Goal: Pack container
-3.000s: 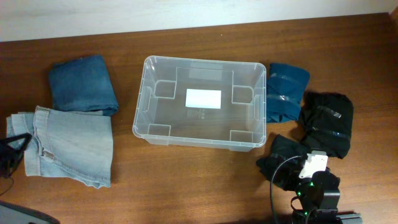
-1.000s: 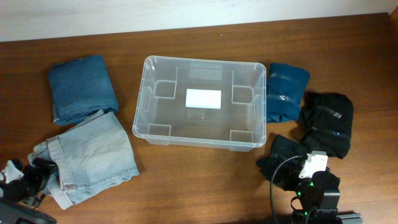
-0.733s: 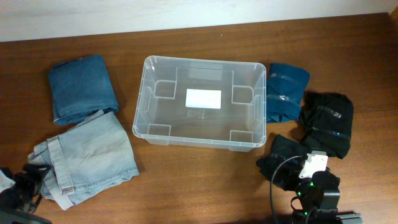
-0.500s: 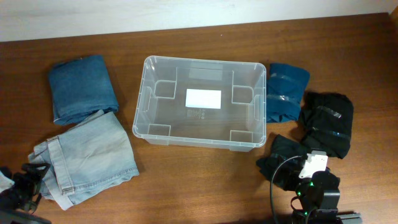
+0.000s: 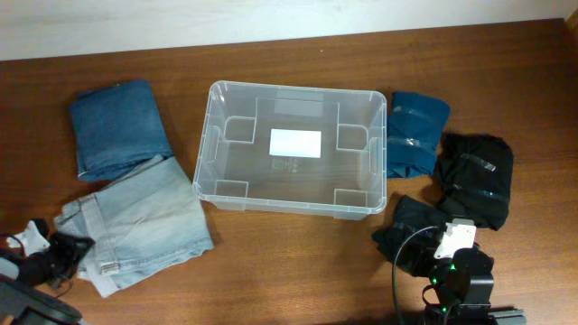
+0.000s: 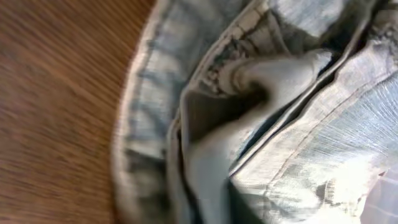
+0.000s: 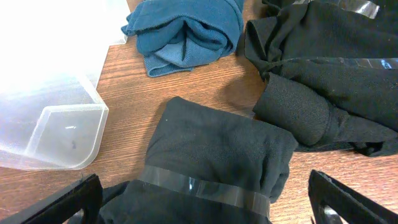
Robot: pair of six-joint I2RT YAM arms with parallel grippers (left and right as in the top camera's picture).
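The container [image 5: 204,135], a clear empty tub with a white label on its base, stands mid-table; one of its corners [image 7: 67,129] shows in the right wrist view. Folded light-blue jeans [image 5: 144,221] lie left of it. My left gripper [image 5: 76,251] is at their waistband end, shut on the denim, and bunched denim [image 6: 261,124] fills the left wrist view, hiding the fingers. My right gripper [image 7: 211,204] stands open over a black taped bundle [image 7: 217,155], touching nothing.
Folded dark-blue jeans [image 5: 119,126] lie at the back left. A teal taped bundle [image 5: 415,131] sits against the container's right side, with a large black bundle [image 5: 474,176] beyond it. The right arm [image 5: 459,275] sits at the front right edge.
My left gripper has shut on the light jeans' waistband end. The jeans have slid and turned to the right, toward the container. The right arm has not moved.
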